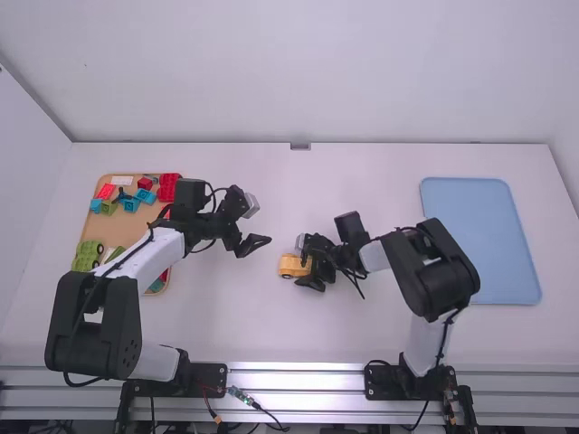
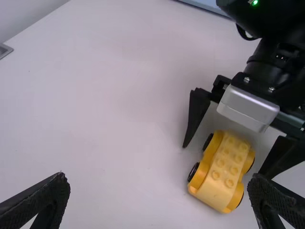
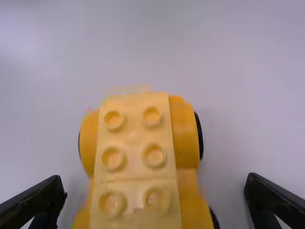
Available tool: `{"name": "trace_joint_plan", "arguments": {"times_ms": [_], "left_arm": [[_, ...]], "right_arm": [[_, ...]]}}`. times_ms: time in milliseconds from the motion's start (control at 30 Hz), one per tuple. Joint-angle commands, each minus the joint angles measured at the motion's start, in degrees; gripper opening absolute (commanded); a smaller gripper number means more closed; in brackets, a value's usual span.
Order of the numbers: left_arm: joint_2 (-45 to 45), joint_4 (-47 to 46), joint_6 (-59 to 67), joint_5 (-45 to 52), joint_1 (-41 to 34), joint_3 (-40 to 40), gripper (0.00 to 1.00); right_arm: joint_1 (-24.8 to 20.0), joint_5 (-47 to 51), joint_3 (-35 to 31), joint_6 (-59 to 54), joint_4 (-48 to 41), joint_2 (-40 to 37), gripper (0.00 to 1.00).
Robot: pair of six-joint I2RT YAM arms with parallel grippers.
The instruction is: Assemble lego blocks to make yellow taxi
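Yellow car base sits on table, between the right gripper's parted fingers, ungripped. Left gripper open, empty. Likely step: grasp base. We centre, close evenly on both sides, keep it level.

The left hand and right hand are apart, each with fingers spread wide.

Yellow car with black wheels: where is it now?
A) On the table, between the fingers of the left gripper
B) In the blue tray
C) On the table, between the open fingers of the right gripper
C: the yellow car sits on the table, with the right gripper's open fingers apart on either side.
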Motion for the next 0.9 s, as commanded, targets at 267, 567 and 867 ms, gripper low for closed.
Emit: {"name": "trace_joint_plan", "arguments": {"times_ms": [267, 567, 867], "left_arm": [[-1.63, 0.22, -0.52, 0.87, 0.94, -0.15, 0.99], [-1.63, -0.96, -0.54, 0.22, 0.94, -0.15, 0.99], [-2.05, -4.65, -4.50, -2.99, 0.96, 0.13, 0.99]], "right_arm": [[0.98, 15.10, -0.81, -1.77, -14.80, -11.45, 0.99], [2.97, 28.63, -0.74, -3.61, -24.44, -17.11, 0.99], [2.95, 42.93, -0.72, 7.89, -28.76, -25.33, 0.99]]}}
